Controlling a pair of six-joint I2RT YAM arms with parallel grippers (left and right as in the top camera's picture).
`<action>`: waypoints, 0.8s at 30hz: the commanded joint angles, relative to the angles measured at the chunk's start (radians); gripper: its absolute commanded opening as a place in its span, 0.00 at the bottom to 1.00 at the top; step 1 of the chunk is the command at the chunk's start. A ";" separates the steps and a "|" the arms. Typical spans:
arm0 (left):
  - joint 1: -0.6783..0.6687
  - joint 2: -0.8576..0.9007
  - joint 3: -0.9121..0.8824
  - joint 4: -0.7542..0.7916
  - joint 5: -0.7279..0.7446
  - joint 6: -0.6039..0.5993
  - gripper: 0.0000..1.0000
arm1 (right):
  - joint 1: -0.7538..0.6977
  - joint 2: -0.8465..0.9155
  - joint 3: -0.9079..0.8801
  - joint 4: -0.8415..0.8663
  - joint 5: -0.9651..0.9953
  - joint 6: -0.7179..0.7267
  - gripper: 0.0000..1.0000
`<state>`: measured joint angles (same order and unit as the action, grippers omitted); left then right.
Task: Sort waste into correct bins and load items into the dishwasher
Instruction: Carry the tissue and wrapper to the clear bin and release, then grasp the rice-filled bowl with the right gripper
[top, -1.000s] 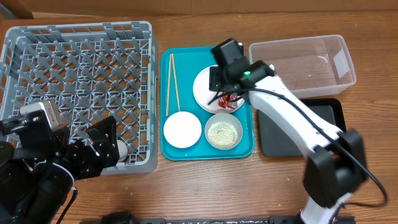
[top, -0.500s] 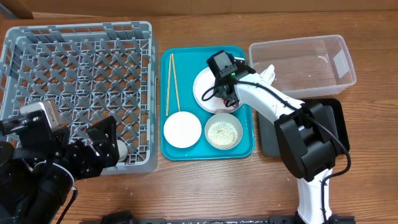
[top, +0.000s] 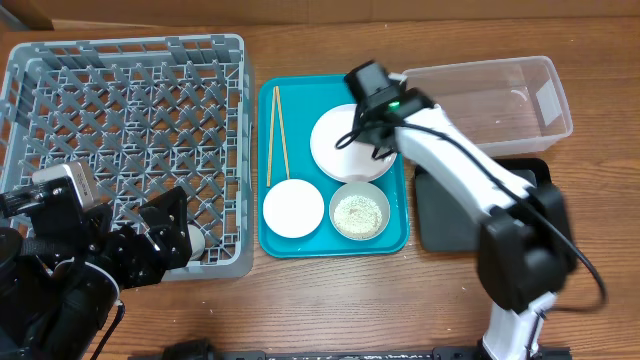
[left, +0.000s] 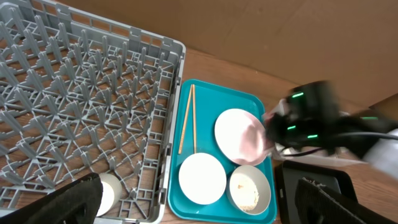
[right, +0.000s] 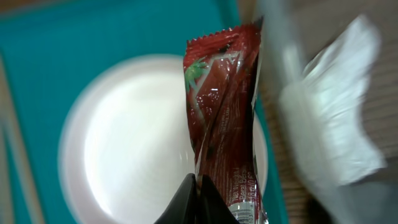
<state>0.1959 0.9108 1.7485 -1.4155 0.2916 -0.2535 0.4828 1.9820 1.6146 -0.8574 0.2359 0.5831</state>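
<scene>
On table, centre: teal tray (top: 300, 120), flat, bearing the tableware listed below.

1. Sauce packet (right: 224, 118), red, printed. It hangs upright, pinched at its upper end by the right gripper (right: 198, 196), whose fingertips are pressed together on it. It is above the right edge of the plate (top: 330, 150). From overhead the packet is hidden under the gripper.
2. Plate, round, white, at the tray's far right.
3. Chopsticks (top: 274, 135), a wooden pair lying side by side along the tray's left edge.
4. Pale bowl (top: 293, 208), at the near left of the tray, just beside item 5.
5. Rice bowl (top: 333, 212), holding loose rice grains (top: 360, 212), directly below the plate.
6. White scrap (right: 333, 106), crumpled and blurred, to the right of the packet. Its exact resting place cannot be told.
7. Clear tub (top: 480, 68), right of the tray at the far side.
8. Black tray (top: 440, 225), right of the tray at the near side, partly crossed by the right arm.
9. Dish rack (top: 125, 140), grey, left of the tray, with a cup (top: 196, 240) in its near right corner.
10. Left gripper (left: 199, 193), fingers (left: 74, 202) spread wide, holding nothing, above the rack's near edge.
</scene>
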 joint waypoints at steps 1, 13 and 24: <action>-0.006 -0.001 0.007 0.001 -0.010 0.022 1.00 | -0.075 -0.152 0.049 -0.011 0.009 -0.090 0.04; -0.006 -0.001 0.007 0.001 -0.010 0.022 1.00 | -0.256 -0.077 0.022 -0.013 -0.195 -0.338 0.61; -0.006 -0.001 0.007 0.001 -0.010 0.022 1.00 | -0.090 -0.279 0.024 -0.252 -0.376 -0.321 0.61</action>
<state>0.1959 0.9108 1.7485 -1.4166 0.2909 -0.2512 0.2955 1.7885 1.6287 -1.0550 -0.0807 0.2680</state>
